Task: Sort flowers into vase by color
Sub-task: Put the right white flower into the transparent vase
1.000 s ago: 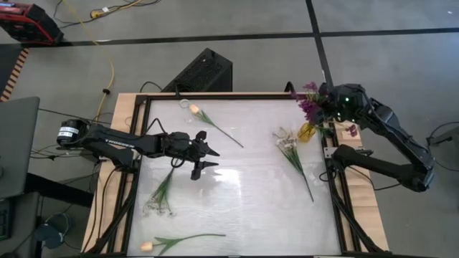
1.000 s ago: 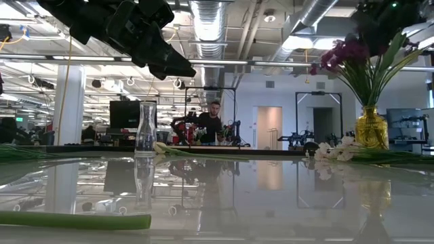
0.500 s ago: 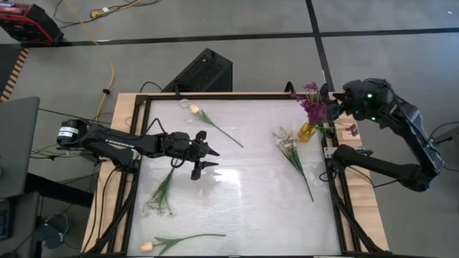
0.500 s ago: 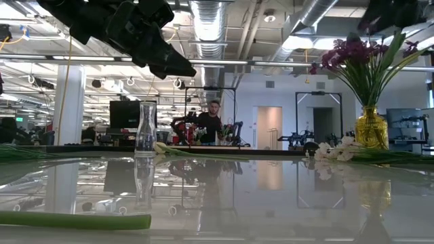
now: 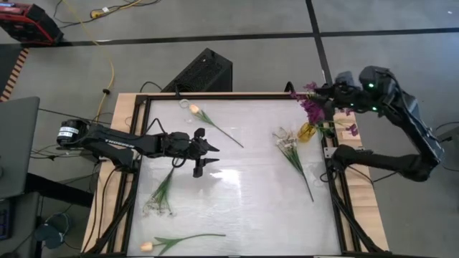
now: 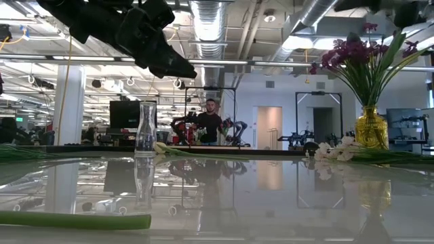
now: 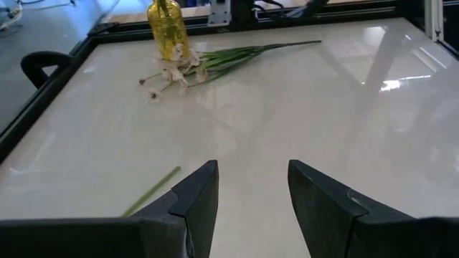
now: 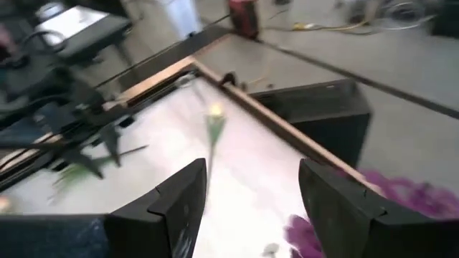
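Note:
Purple flowers (image 5: 310, 106) (image 6: 352, 53) stand with their stems in a yellow vase (image 5: 306, 132) (image 6: 371, 129) at the table's far right corner. A white sprig (image 5: 290, 152) (image 7: 186, 64) lies flat beside that vase. A clear vase (image 6: 145, 129) stands at the far left, with a peach tulip (image 5: 193, 109) lying next to it. Another white sprig (image 5: 161, 193) and a second tulip (image 5: 147, 246) lie near the left. My right gripper (image 5: 332, 92) (image 8: 251, 193) hovers open above and just right of the purple flowers. My left gripper (image 5: 206, 156) (image 7: 251, 186) hangs open over the table's left middle.
A black frame (image 5: 337, 186) runs around the glossy white table. A black box (image 5: 204, 72) sits beyond the far edge. A person (image 6: 212, 122) stands in the room behind. Bare table (image 5: 244, 193) lies in the middle, between the flowers.
My right gripper has risen from the purple bunch and drawn back toward the table's right and far edge, out of the low view's top. The purple flowers stay upright in the yellow vase.

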`<control>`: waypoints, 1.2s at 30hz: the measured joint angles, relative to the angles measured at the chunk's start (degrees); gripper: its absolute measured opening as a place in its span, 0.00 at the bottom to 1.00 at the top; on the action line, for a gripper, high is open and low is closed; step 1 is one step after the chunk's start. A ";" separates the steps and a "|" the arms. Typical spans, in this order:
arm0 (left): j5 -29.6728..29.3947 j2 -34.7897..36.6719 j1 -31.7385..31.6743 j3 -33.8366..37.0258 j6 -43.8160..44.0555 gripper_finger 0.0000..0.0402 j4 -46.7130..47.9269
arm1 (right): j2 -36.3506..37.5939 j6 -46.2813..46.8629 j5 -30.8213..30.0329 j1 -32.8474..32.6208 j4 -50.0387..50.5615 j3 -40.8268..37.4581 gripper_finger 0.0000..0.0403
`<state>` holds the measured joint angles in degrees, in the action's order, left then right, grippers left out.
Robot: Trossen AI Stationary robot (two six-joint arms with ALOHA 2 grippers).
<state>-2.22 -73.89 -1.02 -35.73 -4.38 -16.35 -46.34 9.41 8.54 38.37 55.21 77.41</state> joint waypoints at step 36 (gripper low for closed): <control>4.84 -0.36 -0.22 0.00 -7.35 0.39 5.42 | -40.11 56.00 -13.32 -72.22 25.61 12.48 0.62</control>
<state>2.62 -74.25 -1.23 -35.73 -11.73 -10.94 -86.45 65.41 -4.79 -33.85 80.82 89.89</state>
